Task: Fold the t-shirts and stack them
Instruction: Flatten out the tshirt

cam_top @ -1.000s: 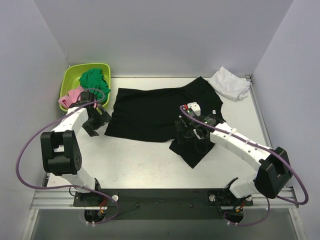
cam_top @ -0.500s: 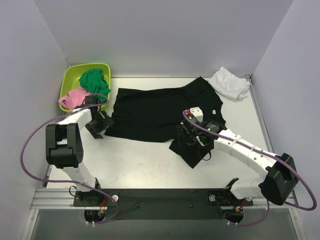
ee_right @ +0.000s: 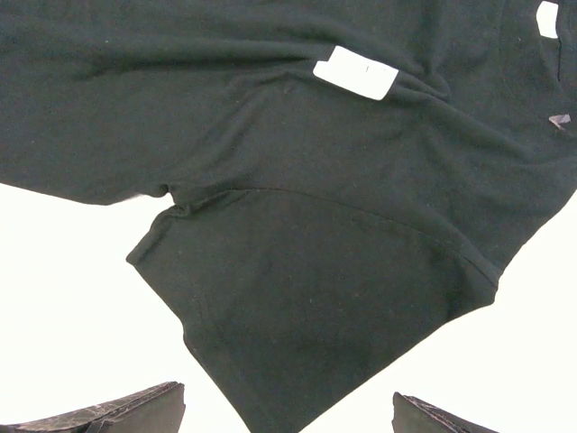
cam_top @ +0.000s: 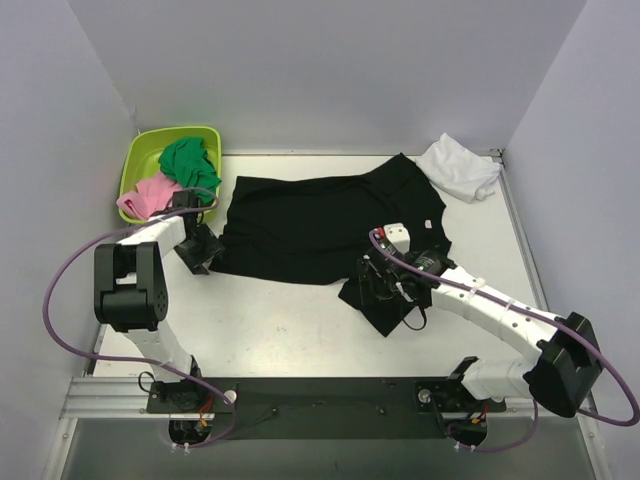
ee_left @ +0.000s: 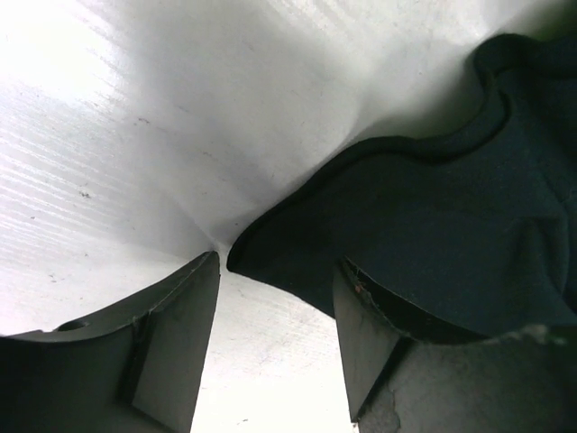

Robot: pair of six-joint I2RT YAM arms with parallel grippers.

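Nearer than the black t-shirt (cam_top: 310, 225) the counter (cam_top: 270, 320) lies bare, and either of my tools can cross there. My left tool (ee_left: 278, 263) sits at the shirt's near-left corner with jaws spread. The hem's tip lies between them, and there is bare counter to its left. Beyond the shirt on the left, the lime-green tub (cam_top: 132, 165) blocks that corner. My right tool (cam_top: 385, 290) hangs over the shirt's near-right sleeve, jaws wide, with open room down to the cloth. Beyond the shirt on the right, the white t-shirt (cam_top: 458, 168) fills the far corner.

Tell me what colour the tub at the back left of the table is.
The tub is lime green, clearest in the top external view.
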